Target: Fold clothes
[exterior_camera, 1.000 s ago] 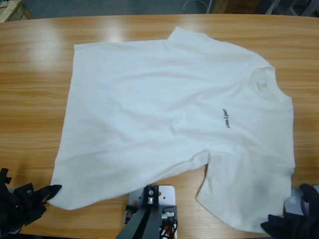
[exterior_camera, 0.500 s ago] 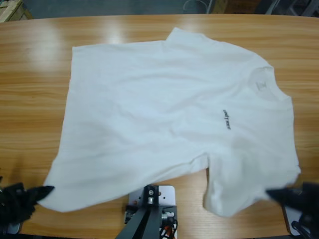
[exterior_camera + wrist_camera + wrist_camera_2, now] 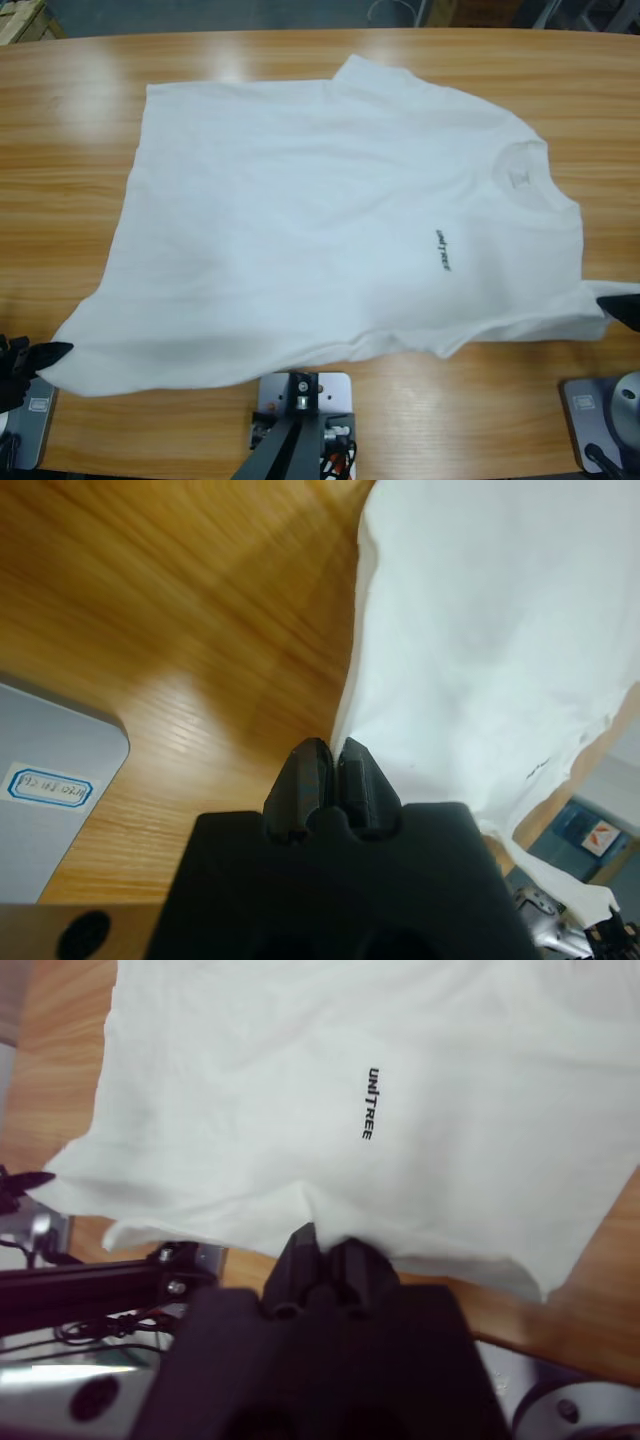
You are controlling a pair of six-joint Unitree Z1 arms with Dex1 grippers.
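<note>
High view | both pincers, left [image 3: 45, 352] and right [image 3: 612, 303], clamped on T-shirt [image 3: 330, 220] near edge

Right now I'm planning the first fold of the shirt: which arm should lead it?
Neither alone, probably. The left gripper pinches the T-shirt at its hem corner, and the right gripper pinches the near sleeve. Both jaws are shut on fabric, so they could lift together.
</note>
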